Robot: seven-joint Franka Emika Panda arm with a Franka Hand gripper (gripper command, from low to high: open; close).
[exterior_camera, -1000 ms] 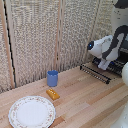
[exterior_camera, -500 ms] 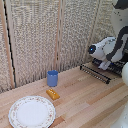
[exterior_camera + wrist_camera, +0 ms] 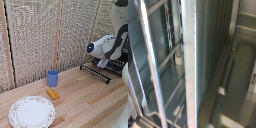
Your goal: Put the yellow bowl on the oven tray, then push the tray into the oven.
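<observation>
Arm reaching over the baking sheet [image 3: 96,73] at the oven [image 3: 124,55] mouth for pushing; gripper hidden, its state cannot be told

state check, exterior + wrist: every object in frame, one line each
blue cup: upright on the table, untouched.
orange-yellow block: lying flat beside the cup.
white patterned plate: flat on the table, nothing on it.
baking sheet: lying at the oven's mouth, its near edge sticking out.
arm: reaching over the baking sheet.
gripper: fingers hidden, open or shut unclear.
yellow dish: not visible.
</observation>
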